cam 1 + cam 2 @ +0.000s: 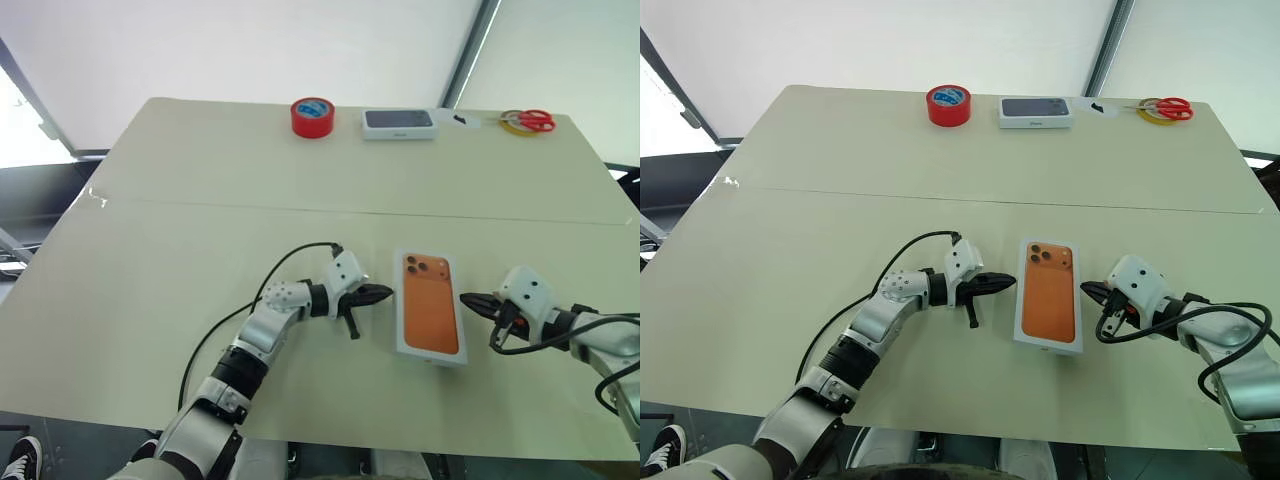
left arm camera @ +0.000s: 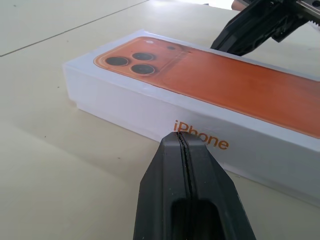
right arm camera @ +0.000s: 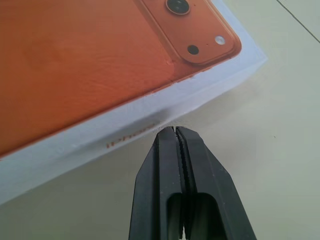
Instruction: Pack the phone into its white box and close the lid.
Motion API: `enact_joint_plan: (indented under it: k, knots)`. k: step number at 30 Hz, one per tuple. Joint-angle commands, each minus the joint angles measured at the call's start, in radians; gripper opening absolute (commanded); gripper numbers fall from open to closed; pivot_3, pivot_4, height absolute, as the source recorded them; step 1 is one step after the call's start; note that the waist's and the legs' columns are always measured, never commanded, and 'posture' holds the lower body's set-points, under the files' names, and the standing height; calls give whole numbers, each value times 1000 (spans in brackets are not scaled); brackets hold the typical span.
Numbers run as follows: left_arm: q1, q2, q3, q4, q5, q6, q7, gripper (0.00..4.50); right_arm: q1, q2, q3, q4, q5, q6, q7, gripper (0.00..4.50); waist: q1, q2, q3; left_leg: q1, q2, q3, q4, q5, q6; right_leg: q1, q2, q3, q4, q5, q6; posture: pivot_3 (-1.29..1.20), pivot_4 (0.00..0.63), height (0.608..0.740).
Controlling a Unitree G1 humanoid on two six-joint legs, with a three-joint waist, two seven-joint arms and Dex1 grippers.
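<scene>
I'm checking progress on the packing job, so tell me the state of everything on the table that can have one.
White box: closed, lid with orange phone picture on top, flat on the table.
Left pincer: shut, empty, beside the box.
Right pincer: shut, empty, on the box's other side.
Box with dark top: closed, at the far edge.

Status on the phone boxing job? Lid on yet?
Looks done: the white box sits closed on the table, its lid, printed with an orange phone, on top. In hand: nothing; the left hand and right hand flank the box, both shut and empty. Left: nothing visible beyond pulling back.
</scene>
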Motion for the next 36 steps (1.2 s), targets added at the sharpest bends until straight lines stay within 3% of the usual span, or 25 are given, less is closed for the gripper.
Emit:
enact_joint_plan:
  k: [1,6,11,15,18,22,28,31,36]
  knots:
    - [-18,14,30,-50,-15,-17,4,0,-64,15,-73,-5,67,-7,6,44,-2,0,0,0,0,0,0,0,0,0,0,0,0,0,0,0,150,730]
    - [-114,-57,92,-46,-93,50,38,0,-75,40,-102,-90,230,104,72,44,4,0,1,-1,0,-1,0,1,-1,0,0,-1,0,0,0,0,150,730]
    - [-184,-101,35,85,-8,3,58,0,-33,17,0,-119,125,86,81,44,0,0,0,-1,-1,0,1,0,1,1,0,-1,-1,0,0,0,150,730]
    - [-185,-92,-38,191,74,-21,50,0,-23,-8,125,-75,-67,29,25,44,-10,0,0,0,-1,0,1,0,1,0,1,-1,0,0,0,0,150,730]
    - [-165,-22,-99,219,129,-6,-19,0,-30,13,122,-83,-2,90,47,44,-16,-7,-7,2,1,-1,1,0,0,2,3,-1,0,0,0,0,150,730]
    - [-167,-20,9,147,25,34,-14,1295,-82,36,78,-83,83,153,58,1313,-24,-9,-10,4,2,-2,0,0,0,6,1,-1,-3,0,0,0,150,730]
    - [-105,113,125,-95,-46,83,-25,4382,-188,65,-16,-53,222,180,107,4390,-31,-4,-8,-1,2,-1,-2,4,-7,-1,1,-1,-2,0,0,0,150,730]
    - [-25,236,186,-234,-82,117,-50,4453,-196,39,-70,-67,293,166,190,4456,-31,-3,-7,-1,2,-1,-2,4,-8,-2,1,-1,-2,0,0,0,150,730]
    - [159,469,330,-425,-152,185,-99,4453,-185,-21,-138,9,285,57,302,4456,-32,-3,-7,0,1,-1,-2,2,-5,0,0,-1,-2,0,0,0,150,730]
